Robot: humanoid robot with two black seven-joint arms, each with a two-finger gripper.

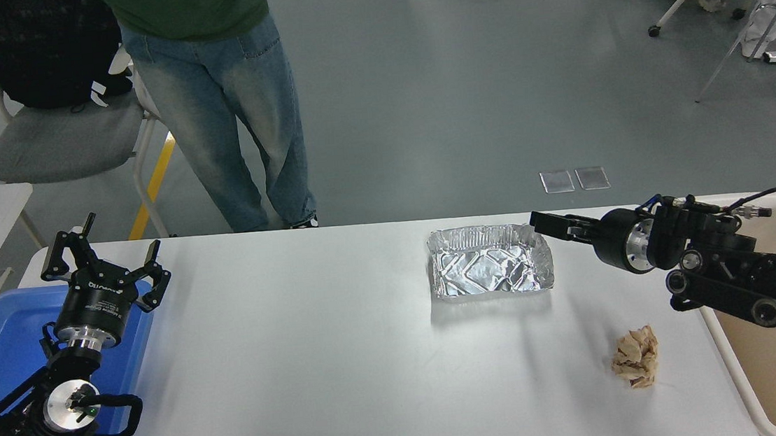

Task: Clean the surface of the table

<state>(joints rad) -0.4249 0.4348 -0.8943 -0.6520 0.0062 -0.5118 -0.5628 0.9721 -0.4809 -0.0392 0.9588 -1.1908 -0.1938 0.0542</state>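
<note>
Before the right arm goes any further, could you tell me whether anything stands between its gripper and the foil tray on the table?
Nothing visible does. The right gripper hovers beside the foil tray's right far corner, with only bare table around it. The crumpled paper lies nearer the camera, off that line.

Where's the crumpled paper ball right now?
In the head view, the crumpled paper ball lies on the table surface near its right edge, beside the cream tub, nearer than the foil tray.
</note>
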